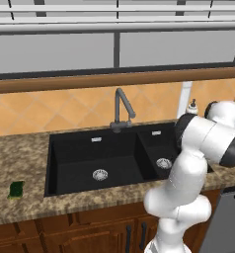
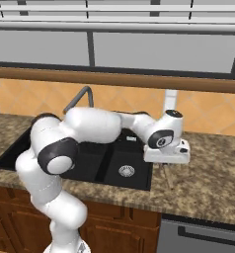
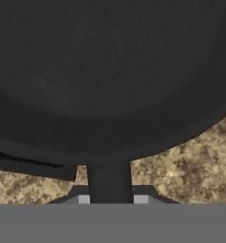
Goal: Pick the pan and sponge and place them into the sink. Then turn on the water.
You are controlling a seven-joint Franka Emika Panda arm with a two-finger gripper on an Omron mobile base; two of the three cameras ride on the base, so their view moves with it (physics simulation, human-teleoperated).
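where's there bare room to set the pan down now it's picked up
Both sink basins are bare down to their drains. Counter between the sponge and the sink's left rim is free too. It is crowded at the sink's back right corner, by the gripper and pan.

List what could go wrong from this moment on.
1. The gripper is shut on the pan at the very base of its handle, so the wide pan may tilt or slip while held up.
2. The pan is held up over the sink's back right corner; swinging it across, it could clip the sink's rim or the faucet.
3. The sponge lies far off on the counter's left side, a long reach afterwards.
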